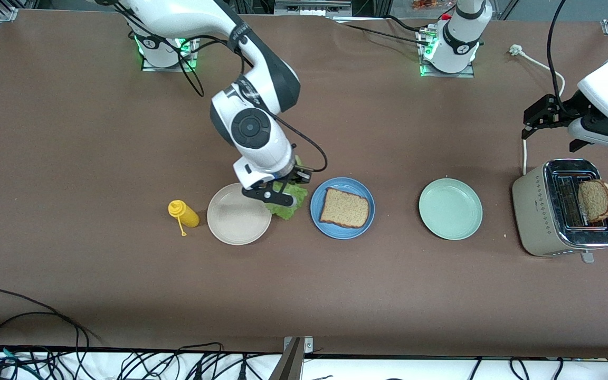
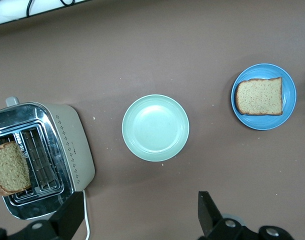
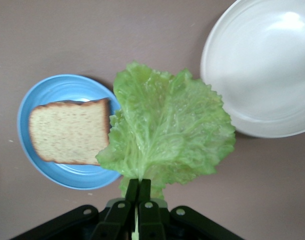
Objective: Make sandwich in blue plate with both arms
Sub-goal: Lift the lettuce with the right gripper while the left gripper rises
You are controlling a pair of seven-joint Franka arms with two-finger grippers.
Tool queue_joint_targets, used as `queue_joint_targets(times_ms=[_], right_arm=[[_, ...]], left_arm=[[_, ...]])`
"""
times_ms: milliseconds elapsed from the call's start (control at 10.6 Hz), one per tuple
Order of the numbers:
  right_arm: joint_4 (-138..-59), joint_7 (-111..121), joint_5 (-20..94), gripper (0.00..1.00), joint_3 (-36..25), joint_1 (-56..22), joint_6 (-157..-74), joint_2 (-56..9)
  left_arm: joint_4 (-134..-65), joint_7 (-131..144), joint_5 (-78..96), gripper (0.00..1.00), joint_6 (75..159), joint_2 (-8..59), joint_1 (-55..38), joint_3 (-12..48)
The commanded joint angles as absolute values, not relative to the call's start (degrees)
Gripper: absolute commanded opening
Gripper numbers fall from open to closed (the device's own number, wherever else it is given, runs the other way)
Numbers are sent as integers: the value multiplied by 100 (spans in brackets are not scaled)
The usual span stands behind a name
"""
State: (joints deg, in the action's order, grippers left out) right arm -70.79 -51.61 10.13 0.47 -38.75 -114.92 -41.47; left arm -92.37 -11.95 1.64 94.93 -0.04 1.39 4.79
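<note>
On the brown table [image 1: 72, 158] you see three plates in a row: one beige plate [image 1: 239, 214], one blue plate [image 1: 342, 208] and one pale green plate [image 1: 450, 208], the blue one in the middle. Two slices of bread are in sight. One slice [image 1: 344, 208] lies flat in the blue plate; the second slice [image 1: 596, 200] stands up out of a slot of the single toaster [image 1: 562, 208] at the left arm's end of the table.

Your right hand [image 1: 283, 191] is pinched tight on the stem end of the one lettuce leaf [image 1: 288, 203] and hangs over the gap between the beige and blue plates; in the right wrist view the leaf [image 3: 167, 127] fans out from the closed fingers [image 3: 130, 207], its edge overlapping the blue plate's rim [image 3: 42, 92] near the slice's crust.

Your left hand [image 1: 539, 117] waits with its fingers spread wide and nothing in them, in the air at about twelve o'clock of the toaster.

One yellow squeeze bottle [image 1: 183, 214] lies on its side at nine o'clock of the beige plate, toward the right arm's end.
</note>
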Motion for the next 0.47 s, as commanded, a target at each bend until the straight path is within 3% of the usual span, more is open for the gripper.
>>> queue_joint_targets(times_ms=[0,378], right_arm=[[-6662,-6297,1545,0,-131,-4305,-12022,-4604],[-6338,-7458,1810,0,-272,-4631,-12795,-5149]], left_arm=[[-9044,-1266,185,100,9387,88,141,466],[-9044,-1266,185,100,9387,88,141,466]])
